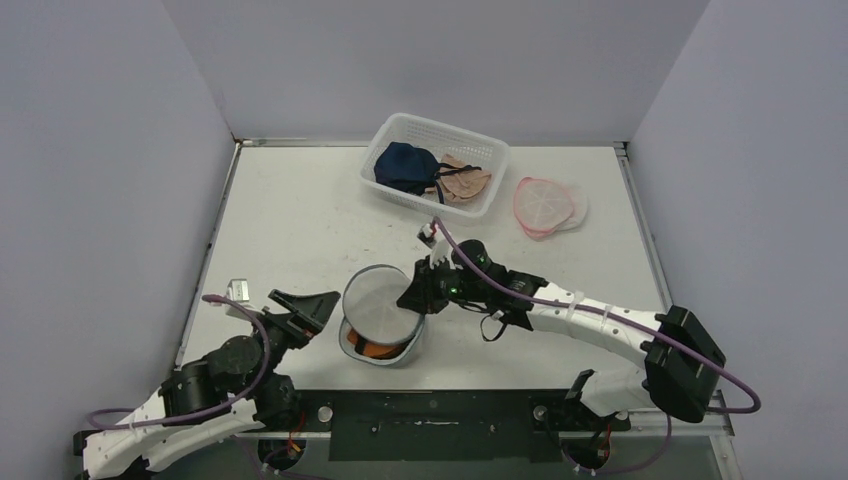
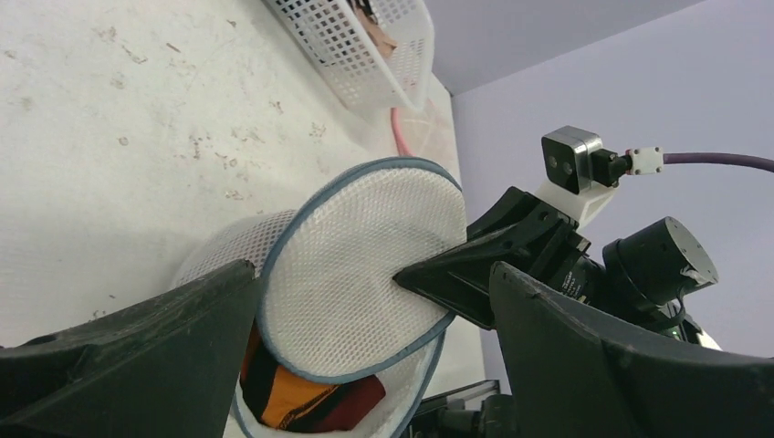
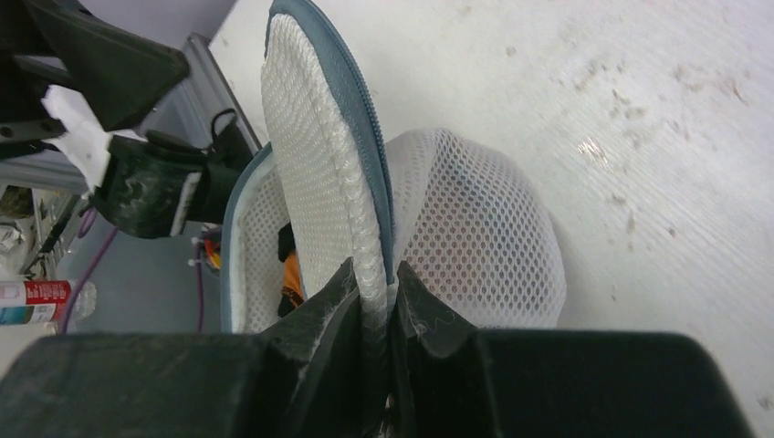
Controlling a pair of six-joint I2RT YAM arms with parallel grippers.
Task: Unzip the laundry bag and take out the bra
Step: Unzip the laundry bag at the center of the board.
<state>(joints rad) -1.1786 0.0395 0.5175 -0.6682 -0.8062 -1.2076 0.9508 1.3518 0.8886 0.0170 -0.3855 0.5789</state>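
The laundry bag [image 1: 352, 340] is a round white mesh case with blue trim, lying near the table's front edge. Its lid [image 1: 375, 297] stands unzipped and lifted, and my right gripper [image 1: 412, 298] is shut on the lid's rim [image 3: 370, 274]. Inside the opening lies the bra [image 1: 375, 349], orange and dark red [image 2: 301, 397], partly hidden under the lid [image 2: 365, 265]. My left gripper [image 1: 305, 305] is open just left of the bag, its fingers [image 2: 164, 347] apart on either side of the bag in the left wrist view, holding nothing.
A white slotted basket [image 1: 400, 130] at the back holds dark blue [image 1: 405, 165] and beige garments [image 1: 465, 183]. A pink-rimmed mesh pouch [image 1: 545, 205] lies to its right. A small metal camera [image 1: 238, 288] sits on my left arm.
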